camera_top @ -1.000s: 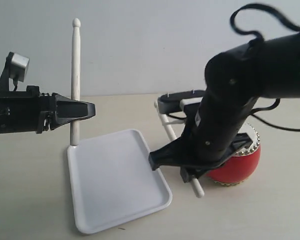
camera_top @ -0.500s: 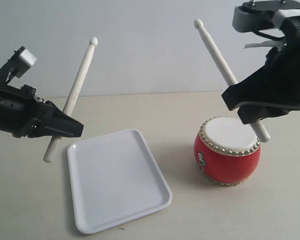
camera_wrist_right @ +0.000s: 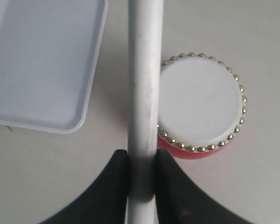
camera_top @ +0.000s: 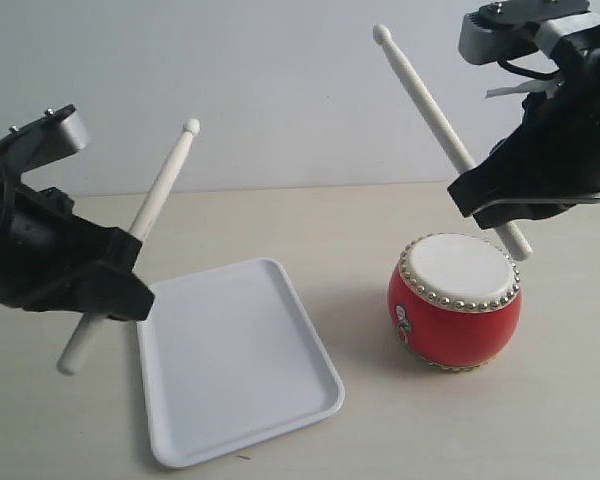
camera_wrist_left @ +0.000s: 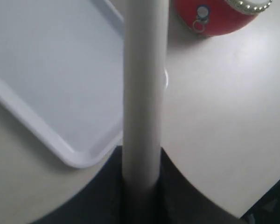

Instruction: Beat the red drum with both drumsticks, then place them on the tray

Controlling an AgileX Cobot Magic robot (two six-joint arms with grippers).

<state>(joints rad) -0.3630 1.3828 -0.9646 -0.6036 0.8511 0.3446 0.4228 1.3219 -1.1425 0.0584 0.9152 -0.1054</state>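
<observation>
**Exterior view, with both wrist views: sticks held aloft in the beating step.**

- **Left tool** [camera_top: 112, 285], lower left of the frame. It is clamped on the left drumstick [camera_top: 165, 185] near its butt end. The stick slants up and to the right, with its bead high above the desk [camera_top: 550, 420].
- **Right tool** [camera_top: 492, 205], upper right of the frame. It is clamped on the right drumstick [camera_top: 425, 95]. In its wrist view both dark fingers [camera_wrist_right: 170, 186] press against the shaft. The bead points to the upper middle of the frame, and the butt end lies just over the far rim of the red drum [camera_top: 455, 300].
- **Red drum**: it stands upright on the desk, right of centre, with its cream skin untouched by either bead.
- **Tray** [camera_top: 230, 370]: it lies flat in the lower centre, beside the drum but apart from it, and holds nothing.

**Step in hand (judged):** this is the beating step, and laying the sticks down is not yet due.

**Next move (judged):** each wrist must tip so that its bead, rather than its butt, swings down onto the skin. The right tool is already near the drum. The left tool is well apart from it at the tray's left edge, so it must first travel rightward across the tray. The two sticks risk crossing over the small drumhead.
</observation>
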